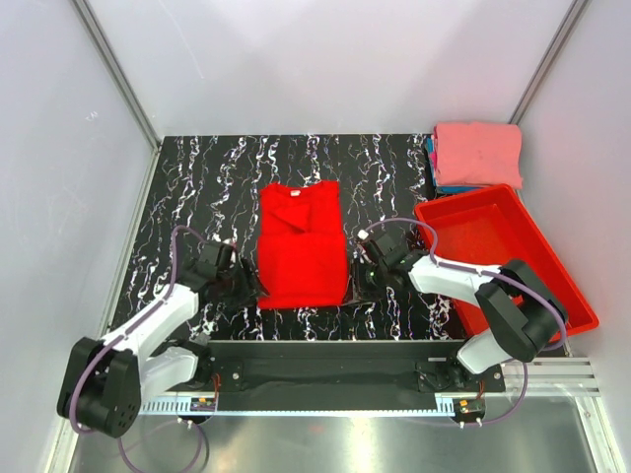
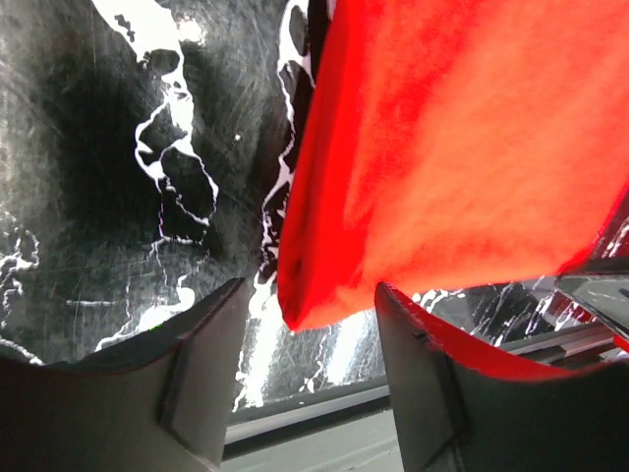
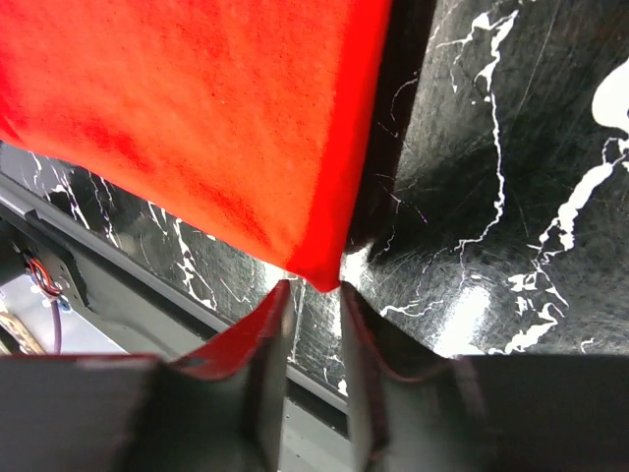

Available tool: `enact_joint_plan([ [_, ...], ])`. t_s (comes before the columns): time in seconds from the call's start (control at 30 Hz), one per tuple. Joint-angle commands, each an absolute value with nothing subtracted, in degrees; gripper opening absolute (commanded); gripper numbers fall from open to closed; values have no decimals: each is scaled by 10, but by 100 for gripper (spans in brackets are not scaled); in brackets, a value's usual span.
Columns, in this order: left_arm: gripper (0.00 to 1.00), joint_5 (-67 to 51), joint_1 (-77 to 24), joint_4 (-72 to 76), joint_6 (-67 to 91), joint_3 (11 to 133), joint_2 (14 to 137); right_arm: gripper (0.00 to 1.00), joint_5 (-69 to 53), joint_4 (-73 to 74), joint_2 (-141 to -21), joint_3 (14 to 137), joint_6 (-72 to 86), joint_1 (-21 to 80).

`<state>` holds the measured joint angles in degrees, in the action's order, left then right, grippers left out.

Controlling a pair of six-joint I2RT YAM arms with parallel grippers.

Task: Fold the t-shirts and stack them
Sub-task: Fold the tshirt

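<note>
The bright red t-shirt lies flat on the black marbled table, folded into a long strip with its collar at the far end. My left gripper is at its near left corner. In the left wrist view the gripper is wide open, and the shirt's corner lies between the fingertips. My right gripper is at the near right corner. In the right wrist view the gripper is open with a narrow gap, and the corner tip lies just at the fingertips, not pinched.
A folded salmon-pink shirt lies on blue shirts at the back right corner. The rigid red bin stands at the right, close to my right arm. The table's near edge and a metal rail are just behind the grippers.
</note>
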<state>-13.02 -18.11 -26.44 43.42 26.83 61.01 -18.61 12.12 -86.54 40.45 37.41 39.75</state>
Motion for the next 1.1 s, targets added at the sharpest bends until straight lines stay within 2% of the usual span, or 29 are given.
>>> enact_joint_plan([
  [0.0, 61, -111, -185, -266, 436, 276, 568, 35, -177, 116, -842, 410, 368, 398],
  [0.37, 53, -122, -185, -211, 407, 271, 616, 40, -163, 98, -876, 439, 339, 398],
  [0.47, 51, -124, -185, -194, 402, 275, 625, 40, -158, 98, -889, 448, 331, 398],
  [0.6, 50, -128, -185, -180, 398, 276, 623, 35, -170, 83, -893, 451, 330, 398],
  [0.83, 47, -138, -185, -161, 400, 273, 641, 37, -158, 69, -875, 442, 336, 398],
  [0.9, 43, -140, -185, -159, 402, 272, 642, 37, -158, 69, -875, 440, 335, 398],
  [0.93, 41, -141, -185, -158, 402, 274, 646, 33, -157, 69, -878, 441, 332, 398],
  [1.07, 11, -153, -185, -159, 403, 280, 650, 5, -156, 70, -880, 436, 334, 398],
])
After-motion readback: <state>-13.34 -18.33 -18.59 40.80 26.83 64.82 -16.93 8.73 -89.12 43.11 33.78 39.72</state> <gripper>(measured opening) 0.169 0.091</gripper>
